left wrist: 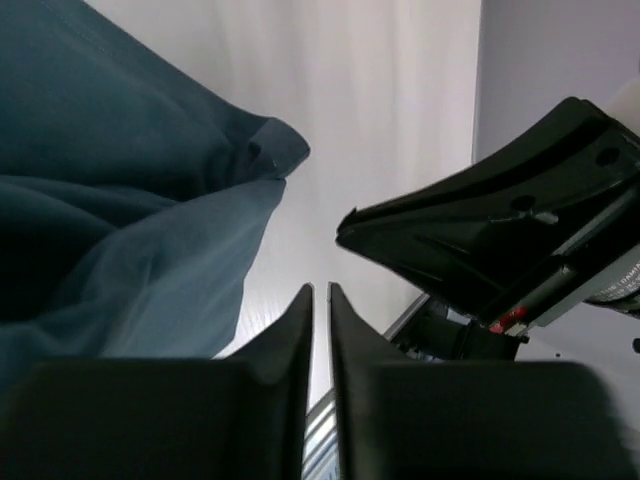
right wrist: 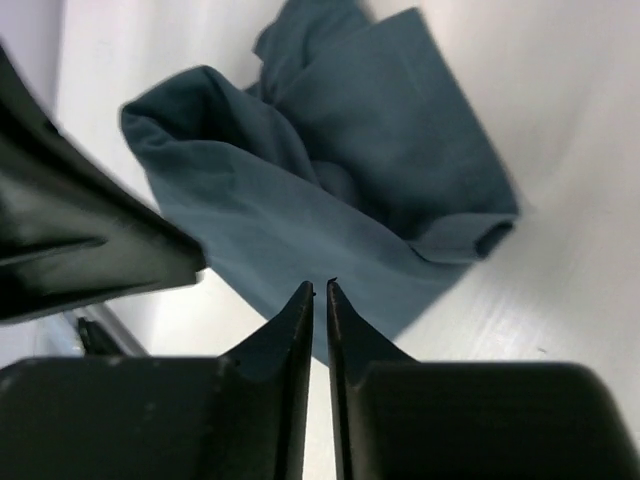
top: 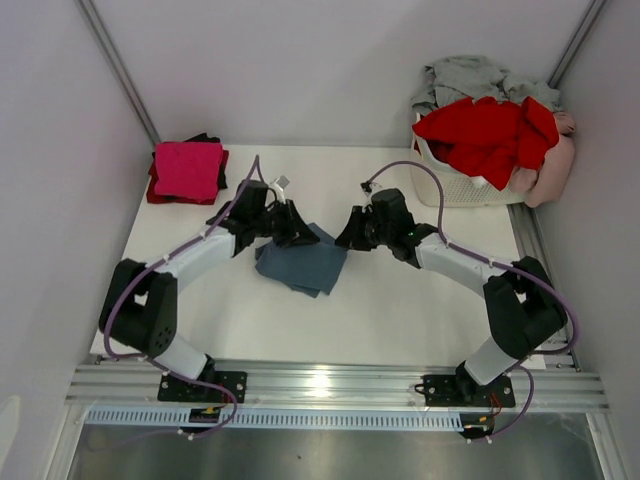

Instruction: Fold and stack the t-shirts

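I see the white table [top: 400,320] filling most of the top view. At its far right corner stands the basket [top: 450,188], heaped with a red tee [top: 490,135], a grey tee [top: 470,75] behind it and a pale pink tee [top: 552,170] hanging over the right rim.

The blue-grey tee [top: 305,262] lies mid-table between my two arms, folded into a rough square with a rumpled far edge and one corner turned up.

At the far left is a small stack, a folded magenta tee [top: 187,167] on top, with black and red edges showing under it.

My left gripper [top: 297,232] sits above the far edge of the blue-grey tee. Its wrist view shows the fingers drawn in to a thin slit with nothing between them, and the cloth off to their left.

My right gripper [top: 352,232] is just beside the tee's far right corner, tips pointing at the left one. Its fingers are likewise nearly together and empty, above the cloth.
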### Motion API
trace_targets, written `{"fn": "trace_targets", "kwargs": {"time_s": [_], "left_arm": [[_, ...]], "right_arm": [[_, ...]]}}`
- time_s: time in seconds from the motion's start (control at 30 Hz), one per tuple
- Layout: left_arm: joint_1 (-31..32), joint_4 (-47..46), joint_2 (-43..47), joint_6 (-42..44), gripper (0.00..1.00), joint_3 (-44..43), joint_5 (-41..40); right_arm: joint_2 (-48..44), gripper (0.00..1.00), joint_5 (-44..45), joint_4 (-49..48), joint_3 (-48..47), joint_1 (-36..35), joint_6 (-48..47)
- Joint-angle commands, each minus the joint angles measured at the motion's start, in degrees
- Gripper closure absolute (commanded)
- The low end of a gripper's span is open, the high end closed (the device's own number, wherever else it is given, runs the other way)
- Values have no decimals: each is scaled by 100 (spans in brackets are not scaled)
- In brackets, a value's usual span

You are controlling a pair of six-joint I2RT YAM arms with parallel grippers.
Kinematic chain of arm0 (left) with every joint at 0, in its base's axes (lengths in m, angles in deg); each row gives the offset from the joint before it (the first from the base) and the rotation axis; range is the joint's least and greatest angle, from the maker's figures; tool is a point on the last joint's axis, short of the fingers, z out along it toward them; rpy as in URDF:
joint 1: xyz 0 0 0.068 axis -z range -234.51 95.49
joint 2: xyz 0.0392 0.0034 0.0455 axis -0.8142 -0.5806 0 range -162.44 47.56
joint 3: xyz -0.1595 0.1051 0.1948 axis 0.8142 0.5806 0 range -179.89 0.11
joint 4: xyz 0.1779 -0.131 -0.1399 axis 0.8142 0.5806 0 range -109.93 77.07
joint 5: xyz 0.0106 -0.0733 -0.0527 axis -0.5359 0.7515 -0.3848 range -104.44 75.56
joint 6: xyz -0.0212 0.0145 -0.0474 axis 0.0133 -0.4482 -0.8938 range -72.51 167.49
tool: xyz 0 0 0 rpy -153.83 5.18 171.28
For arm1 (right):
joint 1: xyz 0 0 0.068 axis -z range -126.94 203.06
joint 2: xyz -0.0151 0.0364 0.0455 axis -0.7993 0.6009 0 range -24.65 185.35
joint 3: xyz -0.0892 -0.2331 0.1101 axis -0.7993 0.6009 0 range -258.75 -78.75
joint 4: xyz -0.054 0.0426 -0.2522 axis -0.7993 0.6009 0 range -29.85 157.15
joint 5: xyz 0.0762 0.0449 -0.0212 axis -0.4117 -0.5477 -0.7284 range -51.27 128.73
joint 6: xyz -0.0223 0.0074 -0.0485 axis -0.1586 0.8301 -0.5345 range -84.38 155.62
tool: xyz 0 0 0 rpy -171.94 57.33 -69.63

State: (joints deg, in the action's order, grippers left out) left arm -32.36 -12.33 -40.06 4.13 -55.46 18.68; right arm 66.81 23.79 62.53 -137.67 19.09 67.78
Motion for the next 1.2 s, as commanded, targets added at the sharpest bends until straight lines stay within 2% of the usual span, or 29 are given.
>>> {"fn": "trace_targets", "kwargs": {"time_s": [0.0, 0.07, 0.17, 0.47, 0.7, 0.93, 1.17], "left_arm": [[-44, 680, -650, 266, 94, -960, -25], [-79, 910, -1001, 301, 99, -1104, 27], [-106, 832, -995, 345, 99, -1000, 89], [-211, 840, -371, 538, 99, -412, 273], [-378, 1042, -19, 714, 99, -375, 283], [-449, 1244, -660, 705, 99, -542, 90], [-589, 1824, -1547, 653, 100, -1112, -183]], "right_arm": [[205, 90, -535, -869, 3, -13, 439], [355, 95, -659, -1123, -23, -12, 597], [487, 100, -914, -1405, -41, -21, 914], [662, 100, -1046, -1555, 12, -39, 1134], [838, 100, -1011, -1661, 64, -179, 1213], [987, 100, -985, -1749, 3, -259, 1310], [1286, 100, -906, -1661, -181, -259, 1275]]}}
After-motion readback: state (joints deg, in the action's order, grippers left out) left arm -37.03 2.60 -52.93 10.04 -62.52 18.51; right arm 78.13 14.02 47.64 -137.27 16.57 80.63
